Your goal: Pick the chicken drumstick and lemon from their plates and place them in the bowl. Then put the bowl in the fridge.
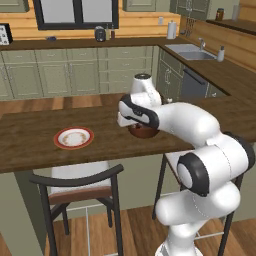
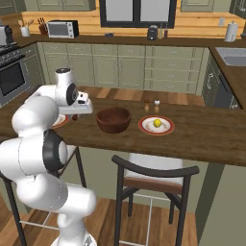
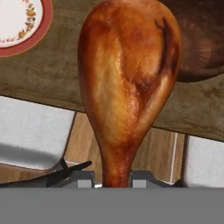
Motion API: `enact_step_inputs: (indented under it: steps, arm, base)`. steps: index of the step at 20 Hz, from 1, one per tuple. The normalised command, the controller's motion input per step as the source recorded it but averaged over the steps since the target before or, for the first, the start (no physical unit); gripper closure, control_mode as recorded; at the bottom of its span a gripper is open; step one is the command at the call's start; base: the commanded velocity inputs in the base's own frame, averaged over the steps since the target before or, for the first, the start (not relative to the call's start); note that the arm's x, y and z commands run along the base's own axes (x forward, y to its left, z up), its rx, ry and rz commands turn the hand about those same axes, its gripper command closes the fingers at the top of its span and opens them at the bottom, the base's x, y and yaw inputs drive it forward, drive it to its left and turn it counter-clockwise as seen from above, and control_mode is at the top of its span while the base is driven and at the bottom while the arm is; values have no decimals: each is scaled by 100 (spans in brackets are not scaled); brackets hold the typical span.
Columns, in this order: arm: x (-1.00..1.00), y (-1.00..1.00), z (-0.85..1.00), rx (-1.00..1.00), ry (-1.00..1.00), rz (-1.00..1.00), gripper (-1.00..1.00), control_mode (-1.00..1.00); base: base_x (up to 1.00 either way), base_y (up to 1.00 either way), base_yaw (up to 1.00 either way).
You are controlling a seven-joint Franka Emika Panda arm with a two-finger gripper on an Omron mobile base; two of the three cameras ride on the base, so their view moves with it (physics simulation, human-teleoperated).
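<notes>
My gripper (image 3: 113,181) is shut on the narrow bone end of the golden-brown chicken drumstick (image 3: 131,78), which hangs over the near edge of the wooden island counter (image 3: 52,87). The dark wooden bowl (image 2: 114,120) stands just to the right of my hand (image 2: 81,106); its rim also shows in the hand view, bowl (image 3: 201,48). An empty red-rimmed plate (image 1: 74,137) lies to the left. On the right plate (image 2: 166,129) sits the yellow lemon (image 2: 157,123). The fridge is out of view.
Two dark chairs with white seats stand against the island's near side, chair (image 1: 80,185) and chair (image 2: 153,178). Small shakers (image 2: 151,103) stand behind the lemon plate. Cabinets, a sink (image 1: 192,51) and a stove (image 2: 9,72) line the far walls.
</notes>
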Motion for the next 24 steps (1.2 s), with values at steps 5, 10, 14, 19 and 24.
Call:
enact_step_inputs:
  steps: [5, 10, 14, 19, 24]
  arm:
    - [10, -63, 9, -7, 0, -5, 100, -100]
    - [27, -68, 0, 0, -1, 0, 100, -100]
    - [35, -69, 0, 0, 0, 0, 100, -100]
    - [48, -29, -7, 4, 0, 3, 100, -100]
    - [50, -1, -25, 7, 0, 7, 100, -100]
  base:
    - [0, 0, 0]
    - [0, 0, 0]
    - [0, 0, 0]
    - [0, 0, 0]
    - [0, 0, 0]
